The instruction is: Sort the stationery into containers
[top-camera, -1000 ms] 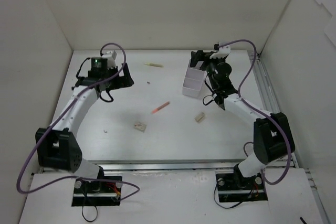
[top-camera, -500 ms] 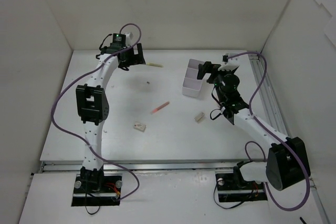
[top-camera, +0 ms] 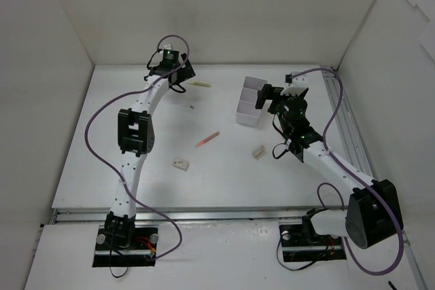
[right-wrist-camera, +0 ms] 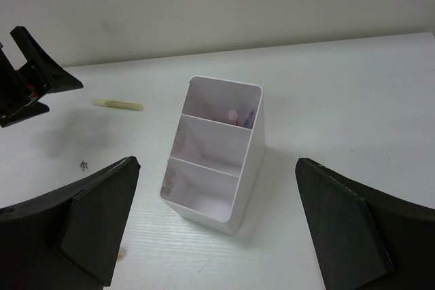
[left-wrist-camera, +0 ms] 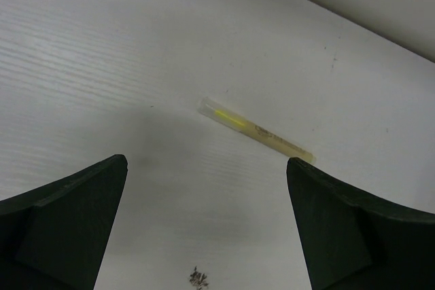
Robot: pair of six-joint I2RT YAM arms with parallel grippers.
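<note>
Left tool point(left-wrist-camera: 207, 162), spread, now swung to upper centre over yellow pen point(left-wrist-camera: 257, 131); pickup looks next. Right tool point(right-wrist-camera: 217, 162) spread, facing box point(right-wrist-camera: 248, 161).

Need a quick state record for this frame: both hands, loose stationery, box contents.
left hand: open, empty, over the table, with the yellow-green pen just ahead of its fingers, not touching
right hand: open, empty, facing the white box
white box: three compartments; a pink item stands in the far one; the other two look empty
loose on table: yellow-green pen, red pen, beige erasers
held: nothing
</note>
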